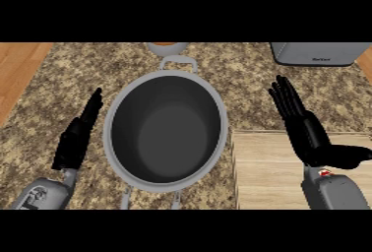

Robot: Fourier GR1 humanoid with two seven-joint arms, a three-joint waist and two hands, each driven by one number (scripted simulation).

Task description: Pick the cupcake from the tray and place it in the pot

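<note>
The pot (166, 129) sits in the middle of the speckled stone bench (247, 93), a grey oval with a dark hollow inside. One handle (178, 63) points to the far side and another pokes out at the near rim. The cupcake (167, 47) shows only partly, on the wooden board at the near right, mostly hidden by the right wrist.

The left hand (78, 135) stands just left of the pot, fingers straight and held together, holding nothing, with a thin strip of bench between it and the rim. The right hand (301, 123) stands right of the pot, fingers straight and slightly spread, thumb turned out to the right, holding nothing. There is more bare bench between this hand and the pot than on the left side.

A pale wooden board (265, 172) lies at the near right; its left edge runs close beside the pot's rim, and the right forearm rests over it. A grey appliance (320, 53) stands in the far right corner. Wooden floor (18, 74) shows past the bench's left edge.
</note>
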